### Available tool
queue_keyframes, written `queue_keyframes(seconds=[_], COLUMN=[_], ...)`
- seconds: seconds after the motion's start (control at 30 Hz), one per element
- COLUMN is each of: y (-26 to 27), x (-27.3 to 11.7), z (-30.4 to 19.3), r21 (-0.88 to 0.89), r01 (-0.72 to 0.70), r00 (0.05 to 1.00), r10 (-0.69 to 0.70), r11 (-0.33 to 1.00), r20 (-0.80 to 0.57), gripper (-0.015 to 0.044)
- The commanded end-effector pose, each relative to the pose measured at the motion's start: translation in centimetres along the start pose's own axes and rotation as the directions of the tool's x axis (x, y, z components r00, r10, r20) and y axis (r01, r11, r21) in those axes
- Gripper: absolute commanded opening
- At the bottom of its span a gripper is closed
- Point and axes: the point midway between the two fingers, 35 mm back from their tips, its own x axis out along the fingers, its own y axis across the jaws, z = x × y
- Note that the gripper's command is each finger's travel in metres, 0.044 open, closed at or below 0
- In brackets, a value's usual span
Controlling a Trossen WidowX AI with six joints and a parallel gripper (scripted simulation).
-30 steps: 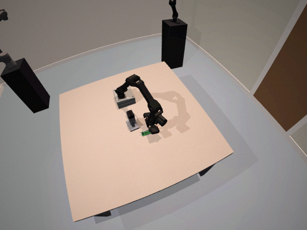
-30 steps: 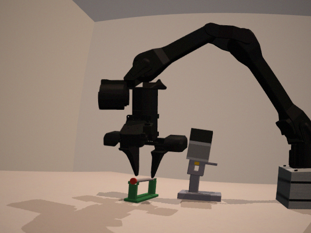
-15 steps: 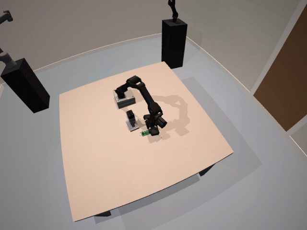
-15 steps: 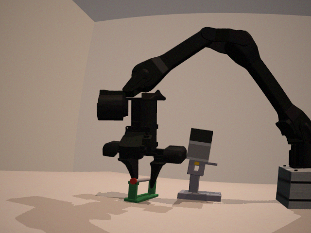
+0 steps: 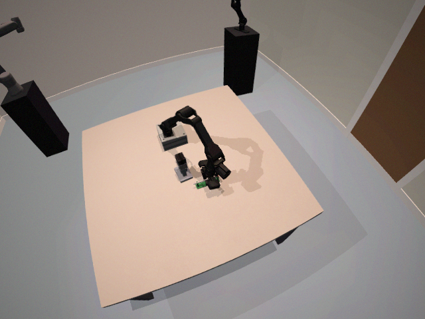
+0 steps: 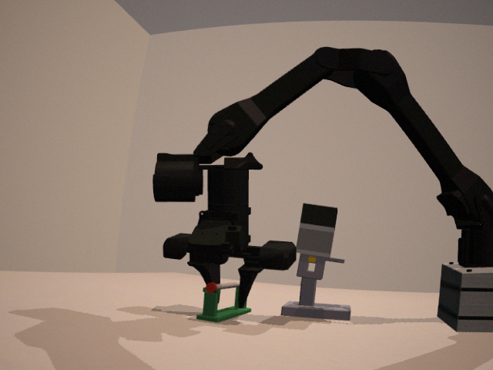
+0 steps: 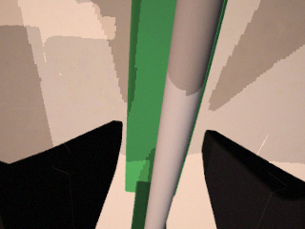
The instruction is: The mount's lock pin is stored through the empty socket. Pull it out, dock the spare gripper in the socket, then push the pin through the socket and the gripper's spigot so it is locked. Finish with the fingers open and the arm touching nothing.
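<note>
The lock pin (image 6: pixel 229 285) (image 7: pixel 178 124) has a pale shaft and a red head. It lies along the top of the green rack (image 5: pixel 200 185) (image 6: pixel 209 304) (image 7: pixel 148 95). My gripper (image 6: pixel 229 304) (image 7: pixel 163 135) is open and points down, its fingers low on either side of the pin's shaft with gaps to it in the wrist view. The grey mount (image 5: pixel 186 178) (image 6: pixel 318 311) stands beside the rack. The spare gripper (image 5: pixel 180 158) (image 6: pixel 316 239), a grey and black block, sits tilted on the mount's socket (image 6: pixel 317 272). A yellow patch and a pale opening show in the socket's face.
The arm's base box (image 5: pixel 174 139) (image 6: pixel 470 294) stands behind the mount. A thin grey bar (image 6: pixel 335 260) sticks out sideways at the socket. In the exterior view, my gripper's right side part lies very near the spare gripper's outline; the depth gap cannot be told.
</note>
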Motion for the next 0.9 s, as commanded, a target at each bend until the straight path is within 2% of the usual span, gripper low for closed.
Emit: queue_keyframes(seconds=[0.0, 0.17, 0.53, 0.87], y=[0.0, 0.0, 0.0, -0.1], x=[0.2, 0.2, 0.0, -3.8], z=[0.1, 0.1, 0.0, -0.9], r21=[0.004, 0.004, 0.004, 0.004], r01=[-0.002, -0.002, -0.002, -0.002], r00=[1.0, 1.0, 1.0, 1.0], r10=[0.002, 0.002, 0.002, 0.002], r11=[1.0, 1.0, 1.0, 1.0], r20=[0.002, 0.002, 0.002, 0.002], gripper=[0.0127, 0.0, 0.0, 0.0])
